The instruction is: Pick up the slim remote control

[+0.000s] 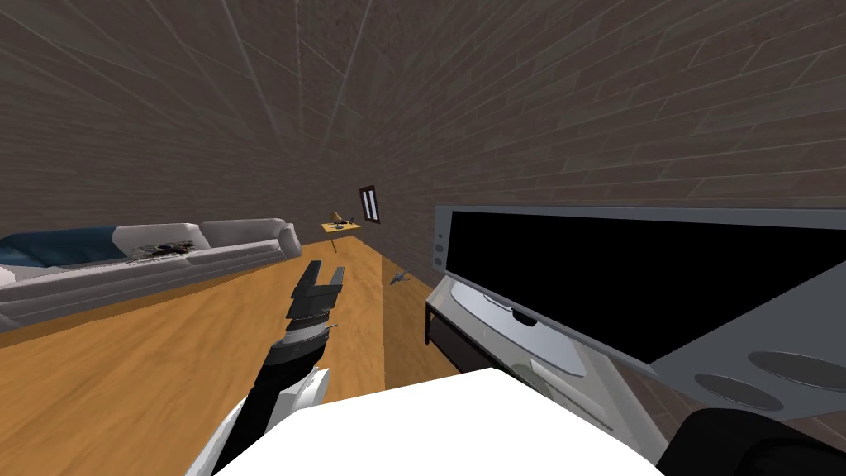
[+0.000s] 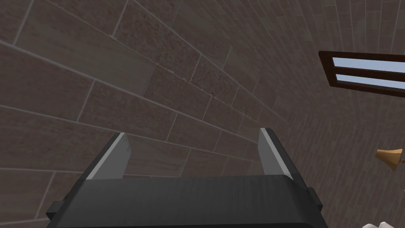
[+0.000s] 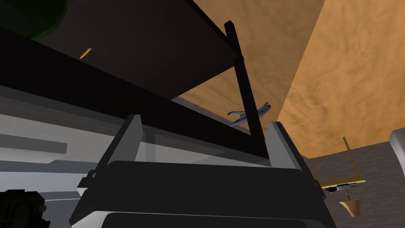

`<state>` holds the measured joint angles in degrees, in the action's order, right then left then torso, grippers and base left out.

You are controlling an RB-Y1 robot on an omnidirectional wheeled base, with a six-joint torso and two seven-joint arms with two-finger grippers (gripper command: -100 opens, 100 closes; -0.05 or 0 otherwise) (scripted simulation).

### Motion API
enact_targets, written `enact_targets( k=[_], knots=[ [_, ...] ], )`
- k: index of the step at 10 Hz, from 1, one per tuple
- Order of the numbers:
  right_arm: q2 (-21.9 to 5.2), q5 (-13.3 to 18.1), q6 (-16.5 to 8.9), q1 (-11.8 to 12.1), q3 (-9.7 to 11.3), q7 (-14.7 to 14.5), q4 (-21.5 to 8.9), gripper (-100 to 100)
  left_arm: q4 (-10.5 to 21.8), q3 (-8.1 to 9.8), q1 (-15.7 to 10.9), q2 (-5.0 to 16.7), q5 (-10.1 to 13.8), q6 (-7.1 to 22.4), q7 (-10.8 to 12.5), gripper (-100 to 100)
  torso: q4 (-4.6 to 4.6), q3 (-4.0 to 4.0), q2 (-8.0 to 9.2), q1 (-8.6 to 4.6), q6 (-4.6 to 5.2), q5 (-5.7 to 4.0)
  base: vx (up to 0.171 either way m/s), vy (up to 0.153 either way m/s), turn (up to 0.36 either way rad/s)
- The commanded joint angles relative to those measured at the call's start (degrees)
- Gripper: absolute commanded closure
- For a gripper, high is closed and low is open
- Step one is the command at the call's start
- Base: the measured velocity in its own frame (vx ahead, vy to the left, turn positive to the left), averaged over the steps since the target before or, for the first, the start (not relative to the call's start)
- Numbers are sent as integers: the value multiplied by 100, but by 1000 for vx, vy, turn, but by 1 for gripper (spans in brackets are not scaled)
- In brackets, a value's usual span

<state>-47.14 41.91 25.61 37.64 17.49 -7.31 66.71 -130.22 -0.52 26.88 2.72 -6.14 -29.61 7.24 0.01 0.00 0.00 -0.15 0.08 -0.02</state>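
A slim grey bar [image 3: 32,143], which may be the remote, lies flat on the pale top of the TV stand [image 3: 59,118], off to one side of my right gripper [image 3: 204,120]. That gripper stands open close to the stand's edge, with nothing between its fingers. In the head view a faint slim pale bar [image 1: 570,395] lies on the stand's top [image 1: 440,299] in front of the TV's foot. My left gripper [image 1: 322,274] is raised over the wooden floor, well left of the stand, open and empty [image 2: 192,132].
A wide black TV [image 1: 628,273] stands on the stand, whose dark lower shelf [image 3: 158,51] holds a pencil [image 3: 85,52]. A toy plane [image 1: 400,278] lies on the floor by the stand's leg. A grey sofa [image 1: 165,260] is at the left, a small yellow table [image 1: 340,226] far back.
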Motion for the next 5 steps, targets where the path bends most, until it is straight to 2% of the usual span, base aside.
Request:
enact_targets(
  k=[1,2,3,4,5],
  knots=[
    [-148,229,35,-64,130,-27,-286,-100,0,0,0,0,0,0,0,0,0,0,0,0,0,0,17,-24,223],
    [-305,424,43,-128,262,-9,-530,-100,0,-1,-1,0,0,0,0,0,1,0,-2,-1,-9,0,32,-56,381],
    [-305,433,43,-128,262,-9,-616,-100,0,-1,-1,0,0,0,0,0,0,-3,-7,-13,-9,-1,29,-69,112],
    [-454,625,53,-201,393,11,-858,-100,0,0,0,0,0,0,0,0,-1,-3,-6,-15,-1,-2,23,-62,172],
    [-591,804,65,-278,525,33,-1078,-100,0,0,-1,0,0,0,0,0,0,-3,-6,-15,-6,-3,10,-84,369]
  ],
)
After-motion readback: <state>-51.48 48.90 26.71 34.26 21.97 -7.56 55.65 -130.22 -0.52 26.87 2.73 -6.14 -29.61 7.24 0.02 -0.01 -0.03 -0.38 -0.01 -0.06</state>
